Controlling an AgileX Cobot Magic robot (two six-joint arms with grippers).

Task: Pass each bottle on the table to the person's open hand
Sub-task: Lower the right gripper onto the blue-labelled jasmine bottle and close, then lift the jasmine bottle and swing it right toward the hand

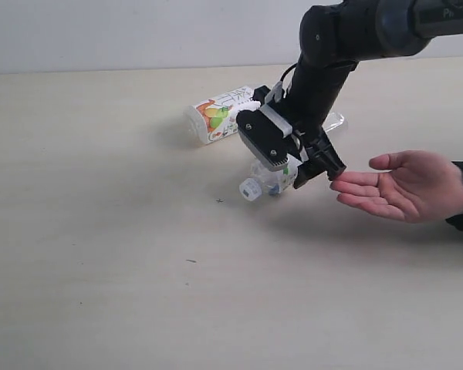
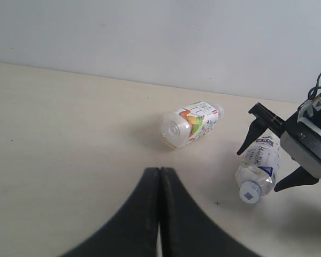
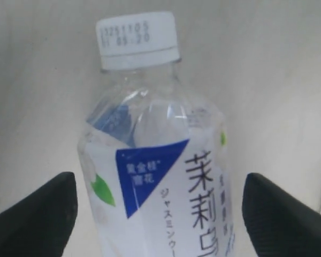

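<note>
Since thin clear plastic is likely to dent and slip, the white-capped bottle (image 1: pixel 264 182) lying on the table (image 1: pixel 100 247) near the person's open hand (image 1: pixel 405 185) is judged light and best taken around its labelled mid-body. It is straddled by the right gripper (image 1: pixel 297 173), whose fingers (image 3: pixel 37 211) are spread wide and clear of it. The left gripper (image 2: pixel 159 176) is pressed shut, empty.

The light is bright and soft and seems to come from above. The table (image 1: pixel 100 293) looks pale, and the shadows under the black arm (image 1: pixel 324 69) and the open hand (image 1: pixel 405 185) are faint and grey. In the right wrist view the bottle (image 3: pixel 160 176) is very close and looks a little fuzzy.
</note>
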